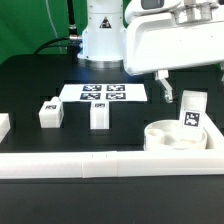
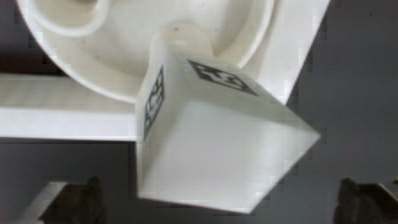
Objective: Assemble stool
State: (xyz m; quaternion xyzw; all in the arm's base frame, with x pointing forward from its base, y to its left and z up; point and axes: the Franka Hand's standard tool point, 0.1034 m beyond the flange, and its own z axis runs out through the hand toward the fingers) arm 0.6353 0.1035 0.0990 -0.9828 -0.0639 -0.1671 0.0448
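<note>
Upper right of the exterior view: arm (image 1: 165, 40) hangs over the seat (image 1: 160, 143), wrist pointing down. The gripper (image 2: 222, 200) is wide open, fingers (image 2: 71, 198) either side of the tagged leg (image 1: 191, 111), clear of it. That leg stands in the seat, lower right. The second leg (image 1: 98, 115) and third leg (image 1: 48, 113) stand centre-left, below the marker board (image 1: 103, 93).

The exterior view looks from a little above the front of the table (image 1: 30, 80), across the long rail (image 1: 100, 165) in the foreground toward the robot's base (image 1: 100, 40) at the back, near enough that the table's sides and front are cut off. The wrist view looks down from very near onto a tagged leg (image 2: 214, 135) and the round seat (image 2: 98, 40), which fill it. Both views share that leg (image 1: 191, 105) and seat (image 1: 160, 143), at the exterior view's right.
</note>
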